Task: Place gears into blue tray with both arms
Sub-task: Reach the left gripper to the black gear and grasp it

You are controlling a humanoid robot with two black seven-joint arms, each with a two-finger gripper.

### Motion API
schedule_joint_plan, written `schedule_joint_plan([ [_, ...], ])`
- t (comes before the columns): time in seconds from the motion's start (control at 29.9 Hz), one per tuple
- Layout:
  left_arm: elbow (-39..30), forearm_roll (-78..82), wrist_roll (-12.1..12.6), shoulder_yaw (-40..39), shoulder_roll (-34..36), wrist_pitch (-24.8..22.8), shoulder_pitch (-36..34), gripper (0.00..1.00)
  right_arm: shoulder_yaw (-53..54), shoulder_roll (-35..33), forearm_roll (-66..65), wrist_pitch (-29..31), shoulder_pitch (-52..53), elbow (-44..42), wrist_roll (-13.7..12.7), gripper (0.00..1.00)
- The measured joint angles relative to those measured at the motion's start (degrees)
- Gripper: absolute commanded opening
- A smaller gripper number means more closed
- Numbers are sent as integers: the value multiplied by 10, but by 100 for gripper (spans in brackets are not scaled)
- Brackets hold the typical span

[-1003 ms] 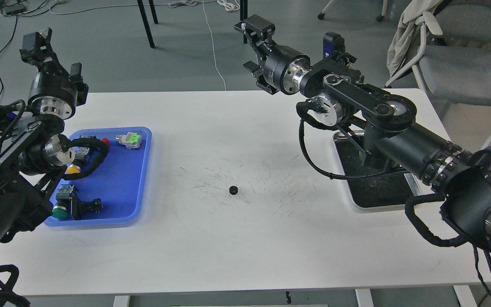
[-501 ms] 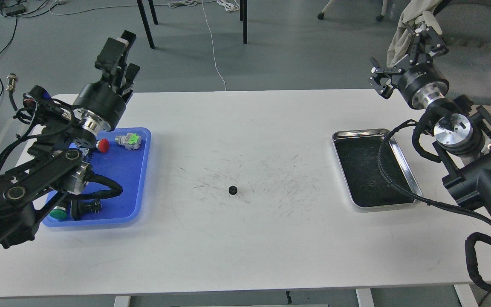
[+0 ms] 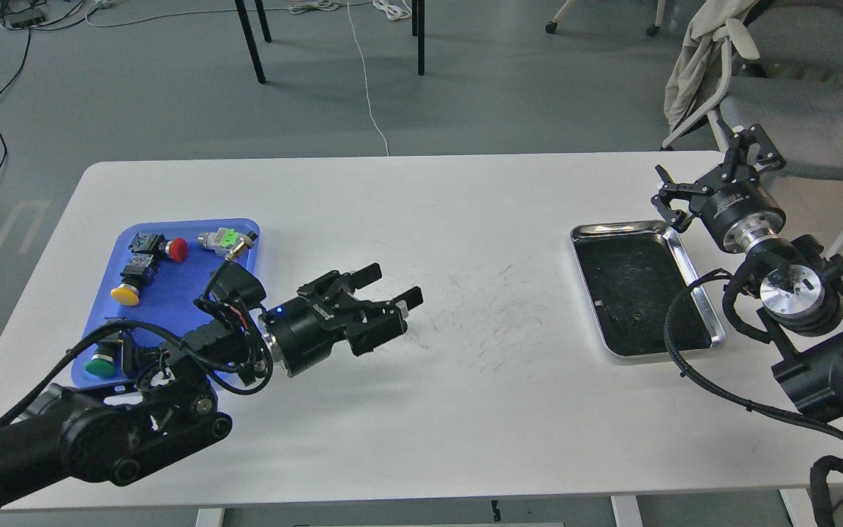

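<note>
The blue tray (image 3: 195,307) lies at the table's left and holds red, yellow and green capped button switches. My left arm reaches low across the table from the lower left. Its gripper (image 3: 394,284) is open over the scuffed middle of the table, fingers pointing right. The gears are hidden; none shows on the table or in the tray, and the left gripper covers the table just below its fingers. My right gripper (image 3: 710,170) is open and empty, raised beyond the far right corner of the steel tray.
A shiny steel tray (image 3: 694,282) with a black liner sits at the table's right, next to my right arm. Chairs and cables stand on the floor behind the table.
My left arm has swung down from above the blue tray to the table's middle, covering the spot where a gear lay. My right gripper has dropped lower near the steel tray.
</note>
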Motion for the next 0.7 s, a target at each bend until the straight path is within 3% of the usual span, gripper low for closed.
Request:
schedule_joint_plan([
  [0.23,128,114,12,5,-65,30,-5,95,-2,4,-1,-1,-1,1,1,96],
  [0.7,208,122,29,34,-106,39,-16,82,-26,3,-1,-3,-5,2,1,96],
])
